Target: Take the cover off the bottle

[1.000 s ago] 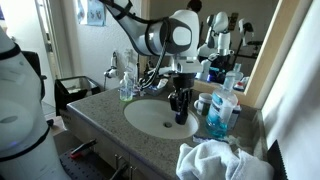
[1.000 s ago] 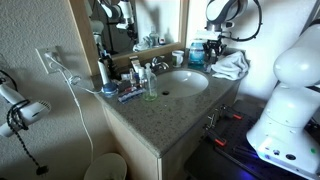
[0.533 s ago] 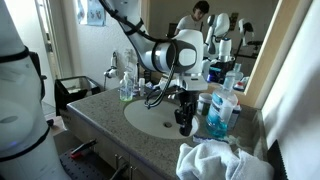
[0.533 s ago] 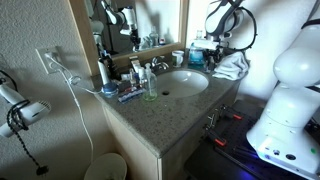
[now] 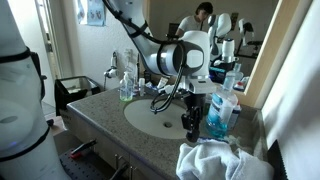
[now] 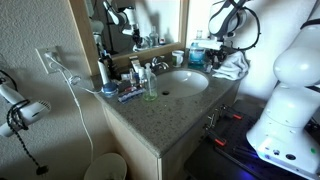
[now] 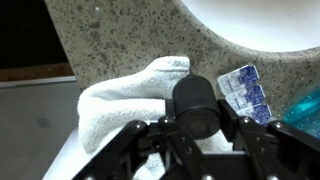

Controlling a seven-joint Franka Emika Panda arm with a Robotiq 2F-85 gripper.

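My gripper is shut on a black round cover and holds it just above a crumpled white towel. The blue transparent bottle stands on the counter right beside the gripper, toward the mirror. Its edge shows at the right of the wrist view. In an exterior view the gripper hangs between the bottle and the towel. Whether the bottle's top is bare cannot be told.
The white sink is set in the speckled counter. A small green bottle stands by the faucet. A blue packet lies beside the towel. The mirror is behind, and a hair dryer hangs on the wall.
My gripper has moved from over the sink toward the towel at the counter's front, lower than before, with the black cover still in it.
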